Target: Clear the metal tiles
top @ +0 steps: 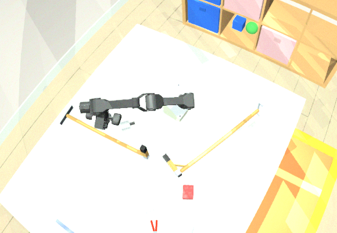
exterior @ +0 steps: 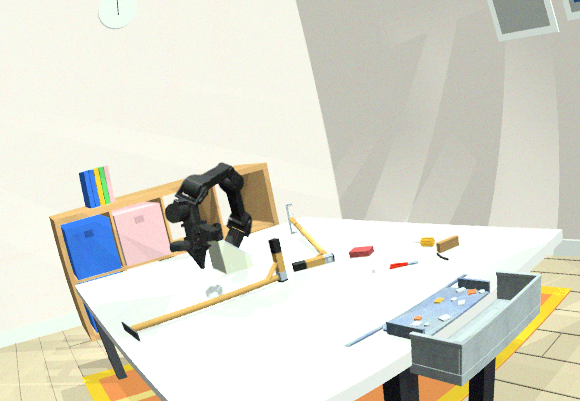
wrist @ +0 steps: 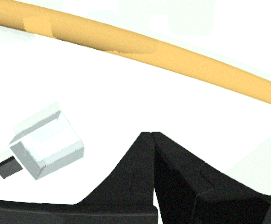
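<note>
The long scraper (top: 107,136) (exterior: 210,303) (wrist: 152,52) lies flat on the white table (top: 221,96) (exterior: 310,315), a yellow shaft with a black blade (top: 66,115) (exterior: 131,330) at one end. My gripper (top: 101,125) (exterior: 201,261) (wrist: 154,139) is shut and empty, above the table beside the shaft near the blade end, not touching it. The steel bench plate (exterior: 430,310) at the table's near right carries several small white and orange tiles (exterior: 439,300). The grey catch box (exterior: 450,357) stands against it.
A second yellow stick with a hooked end (top: 221,139) (exterior: 307,236) lies mid-table. A small white block (top: 126,125) (exterior: 214,291) (wrist: 49,145) lies beside my gripper. A red block (top: 187,192) (exterior: 361,251) and red-handled pliers lie further off. A shelf (top: 261,23) stands behind.
</note>
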